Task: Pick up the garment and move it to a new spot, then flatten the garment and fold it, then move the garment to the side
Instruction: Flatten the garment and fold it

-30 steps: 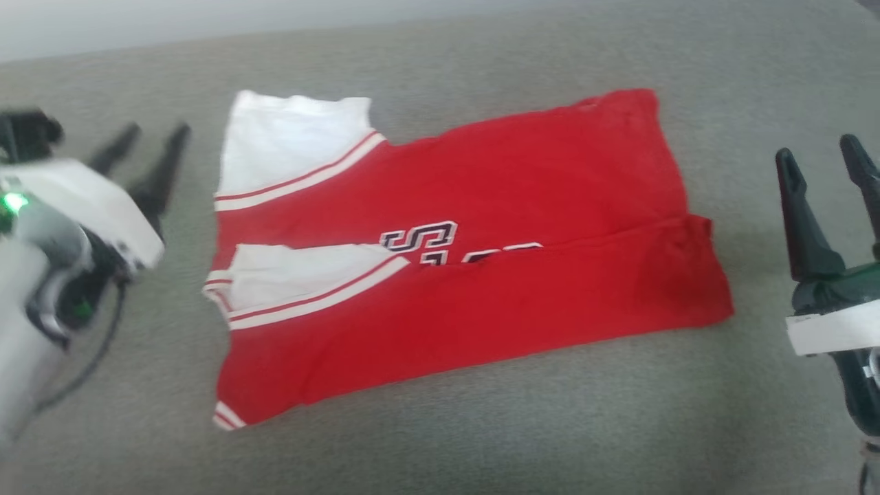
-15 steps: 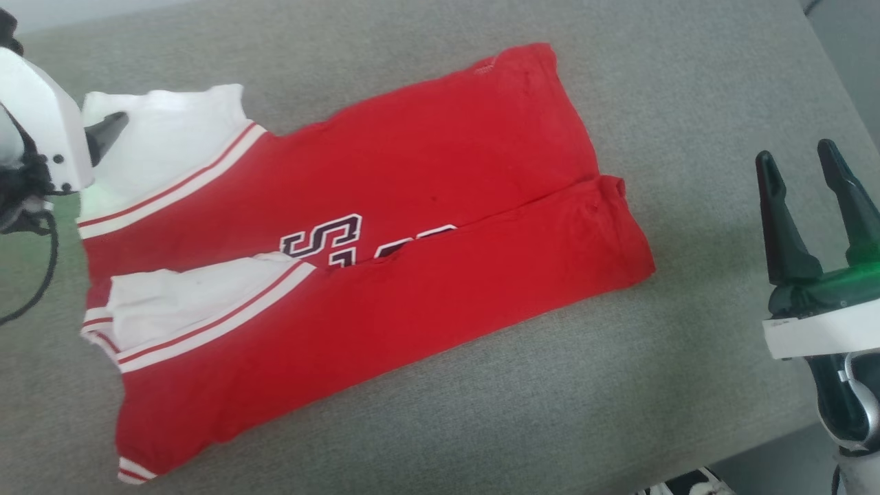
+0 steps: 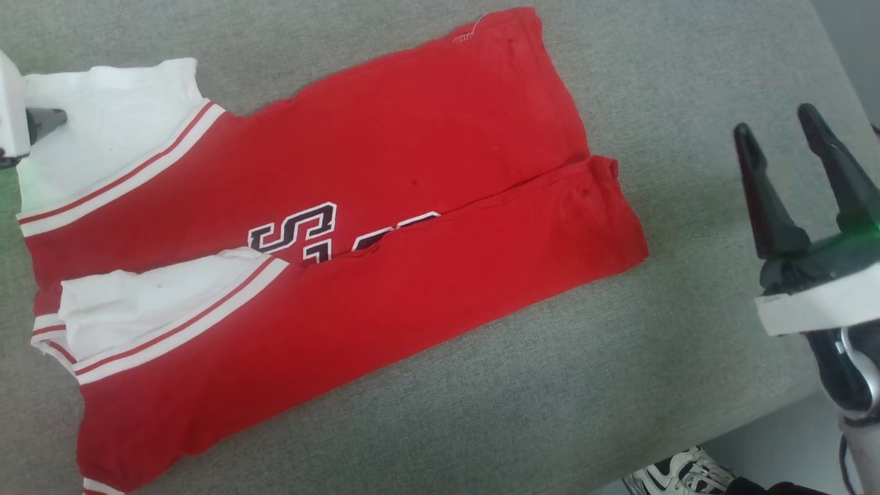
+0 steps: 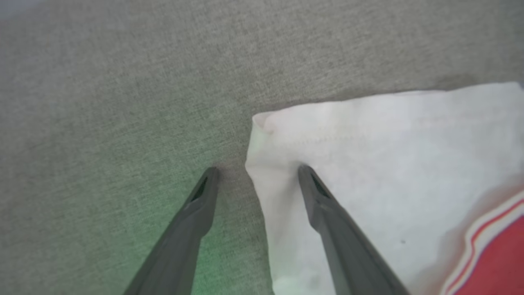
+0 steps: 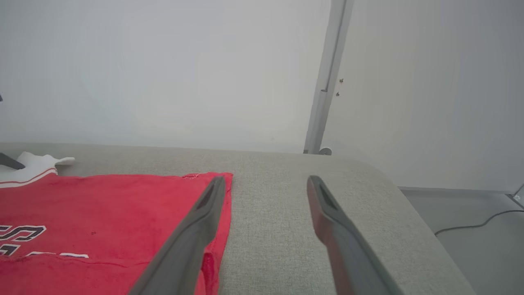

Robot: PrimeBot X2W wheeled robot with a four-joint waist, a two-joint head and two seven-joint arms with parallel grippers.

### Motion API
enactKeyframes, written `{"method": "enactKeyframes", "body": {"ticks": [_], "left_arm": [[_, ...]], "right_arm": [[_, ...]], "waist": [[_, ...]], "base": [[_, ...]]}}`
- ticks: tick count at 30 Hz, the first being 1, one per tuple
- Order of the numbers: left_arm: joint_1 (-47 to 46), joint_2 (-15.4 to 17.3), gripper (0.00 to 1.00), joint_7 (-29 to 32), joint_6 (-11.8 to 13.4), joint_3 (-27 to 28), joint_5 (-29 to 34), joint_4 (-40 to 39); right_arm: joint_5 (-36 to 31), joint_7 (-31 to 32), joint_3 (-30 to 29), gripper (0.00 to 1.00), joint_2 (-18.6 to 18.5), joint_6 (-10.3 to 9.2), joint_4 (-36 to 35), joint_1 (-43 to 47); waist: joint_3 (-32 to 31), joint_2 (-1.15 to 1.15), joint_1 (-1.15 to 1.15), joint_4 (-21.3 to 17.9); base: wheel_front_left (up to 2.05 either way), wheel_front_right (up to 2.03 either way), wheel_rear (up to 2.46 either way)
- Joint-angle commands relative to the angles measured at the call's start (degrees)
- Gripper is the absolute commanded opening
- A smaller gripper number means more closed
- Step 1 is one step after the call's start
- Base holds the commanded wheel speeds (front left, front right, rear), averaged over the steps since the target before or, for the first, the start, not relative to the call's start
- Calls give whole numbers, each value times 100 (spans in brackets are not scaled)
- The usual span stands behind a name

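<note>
**Left end effector [image 4: 258,169] straddles the garment's [image 3: 412,172] far white corner and is the nearer arm.**
The garment lies half-folded on the grey worktop [image 3: 687,69]. In the head view its long axis runs from 8 o'clock to 2 o'clock. The left jaws are spread wide and hold nothing, one finger over bare worktop and the other over the white panel's edge. The right end effector [image 3: 775,120], equally wide and empty, hangs well apart, with the red hem at its 9 o'clock.
</note>
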Motion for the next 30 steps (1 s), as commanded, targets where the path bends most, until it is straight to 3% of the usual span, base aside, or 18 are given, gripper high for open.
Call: {"method": "enactKeyframes", "body": {"ticks": [1, 2, 3, 4, 14, 22, 30], "left_arm": [[197, -169, 67, 204, -55, -60, -108, 48], [208, -220, 50, 282, -78, -20, -221, 22], [202, -271, 10, 312, -91, 19, -274, -23], [173, -317, 0, 339, -100, 43, -320, -60], [-139, -600, 0, 223, -109, -43, -327, -262], [-372, -778, 0, 119, -111, -141, -370, -558], [-422, -860, 0, 41, -108, -246, -525, -779]], "right_arm": [[-20, 62, 64, 100, -79, -10, -49, -158], [-19, 148, 123, 100, -136, -10, -38, -271], [6, 276, 234, 100, -203, -10, -5, -396], [24, 404, 351, 100, -282, -7, 19, -544], [985, 2379, 1809, 100, -813, -11, 1190, -2801], [1214, 3551, 2668, 100, -754, -10, 2879, -4443], [1692, 4257, 3177, 100, -552, -10, 4070, -5130]], "waist": [[21, 0, 0, 13], [36, 0, 0, 25], [47, 0, 0, 41], [62, 0, 0, 66], [290, 0, 0, 489], [539, 0, 0, 843], [703, 0, 0, 1050]], "base": [[0, 0, 0], [0, 0, 0], [0, 0, 0], [0, 0, 0], [0, 0, 0], [0, 0, 0], [0, 0, 0]]}}
